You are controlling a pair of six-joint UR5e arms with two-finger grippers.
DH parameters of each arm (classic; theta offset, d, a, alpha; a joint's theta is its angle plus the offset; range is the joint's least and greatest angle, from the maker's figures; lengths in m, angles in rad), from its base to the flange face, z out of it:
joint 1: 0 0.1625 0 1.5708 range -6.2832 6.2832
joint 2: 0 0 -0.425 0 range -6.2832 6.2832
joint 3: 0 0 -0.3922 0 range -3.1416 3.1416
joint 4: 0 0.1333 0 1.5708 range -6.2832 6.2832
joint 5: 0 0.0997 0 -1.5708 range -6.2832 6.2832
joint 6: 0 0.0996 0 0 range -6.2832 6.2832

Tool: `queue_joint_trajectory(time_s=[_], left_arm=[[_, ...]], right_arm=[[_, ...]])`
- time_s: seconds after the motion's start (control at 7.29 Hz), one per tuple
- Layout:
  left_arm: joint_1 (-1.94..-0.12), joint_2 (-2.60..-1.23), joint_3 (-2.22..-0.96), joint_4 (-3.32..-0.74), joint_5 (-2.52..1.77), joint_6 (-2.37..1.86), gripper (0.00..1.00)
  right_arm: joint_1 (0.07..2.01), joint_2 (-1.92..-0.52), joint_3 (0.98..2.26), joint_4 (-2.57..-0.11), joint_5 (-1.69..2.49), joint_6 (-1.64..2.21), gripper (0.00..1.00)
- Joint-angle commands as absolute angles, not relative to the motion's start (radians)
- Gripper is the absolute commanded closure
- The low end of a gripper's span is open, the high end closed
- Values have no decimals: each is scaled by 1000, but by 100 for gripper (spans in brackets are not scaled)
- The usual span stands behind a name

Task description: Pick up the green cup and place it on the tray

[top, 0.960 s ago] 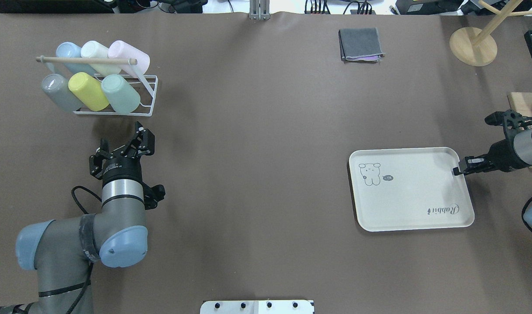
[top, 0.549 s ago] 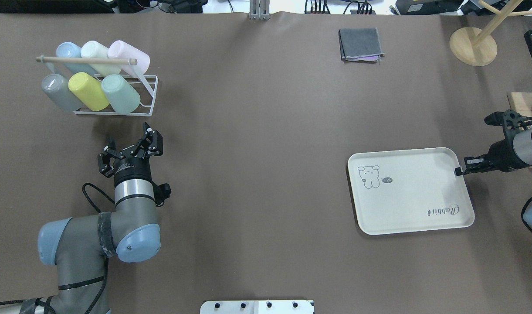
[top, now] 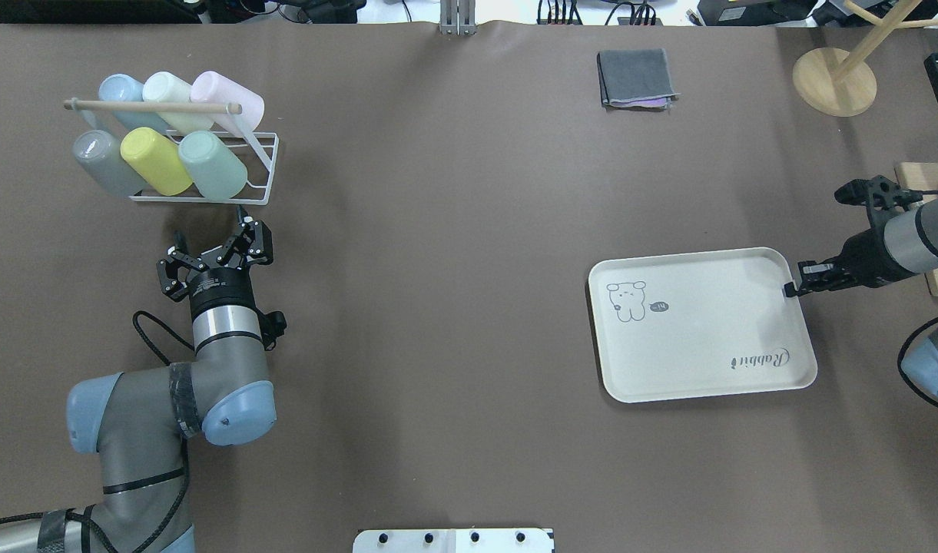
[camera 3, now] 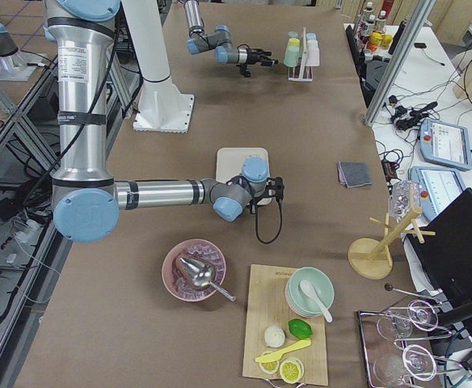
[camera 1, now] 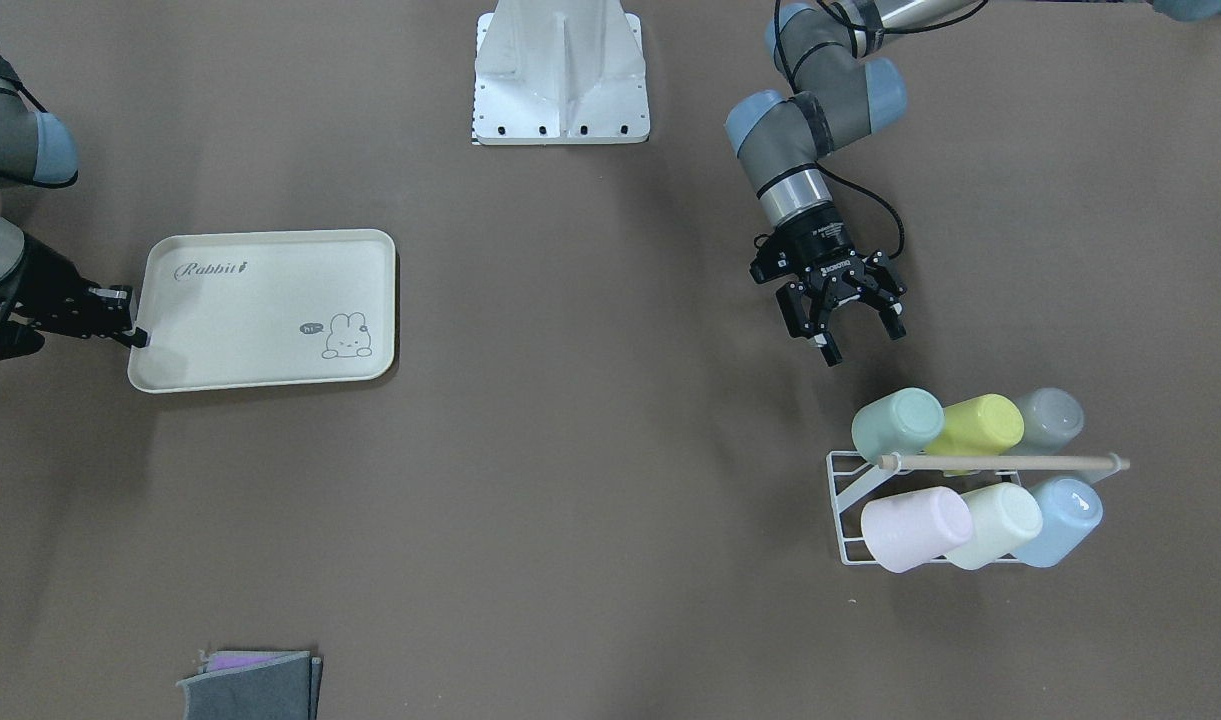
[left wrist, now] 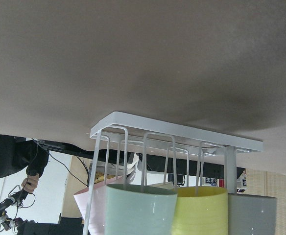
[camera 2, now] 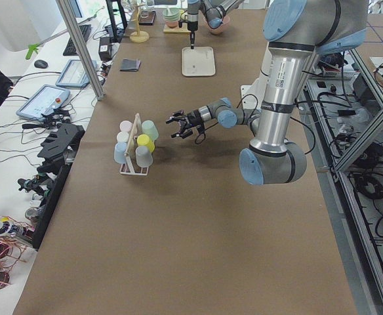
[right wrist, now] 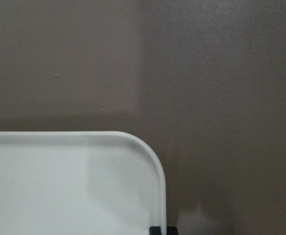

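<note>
The green cup (top: 213,165) lies tilted in the front row of a white wire rack (top: 266,170), at the row's right end, beside a yellow cup (top: 156,160). It also shows in the front-facing view (camera 1: 897,424) and the left wrist view (left wrist: 140,210). My left gripper (top: 211,233) is open and empty, just short of the rack and pointing at the green cup. The cream tray (top: 699,322) with the bunny drawing lies on the table at the right. My right gripper (top: 790,289) is shut on the tray's right rim, which shows in the right wrist view (right wrist: 155,171).
The rack also holds grey (top: 104,161), blue (top: 123,92), cream (top: 169,91) and pink (top: 227,96) cups under a wooden bar. A folded grey cloth (top: 636,78) and a wooden stand (top: 833,81) sit at the far side. A cutting board (top: 918,180) is at the right edge.
My right gripper has dragged the tray to the left and a little farther from the robot. My left gripper has moved closer to the rack and stays open.
</note>
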State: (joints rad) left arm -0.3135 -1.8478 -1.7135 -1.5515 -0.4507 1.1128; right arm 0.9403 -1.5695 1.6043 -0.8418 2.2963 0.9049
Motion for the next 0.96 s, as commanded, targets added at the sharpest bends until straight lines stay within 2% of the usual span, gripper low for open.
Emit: queue_joint_trajectory(time_s=[0.0,0.55,0.82], left_arm=[[-336,-1856,-1695,-1548,-440,1112,2],[-382,-1919,-1619,-1551,-440,1111,2],[-397,-1948,-1589,-1552,-439,1111,2]], right_arm=[[939,-1423,1689,-1102,2295,910,100],[818,-1099,1677,-1389,2195,1019,100],[758,-1026,1674,-1416,2114,1019,100]])
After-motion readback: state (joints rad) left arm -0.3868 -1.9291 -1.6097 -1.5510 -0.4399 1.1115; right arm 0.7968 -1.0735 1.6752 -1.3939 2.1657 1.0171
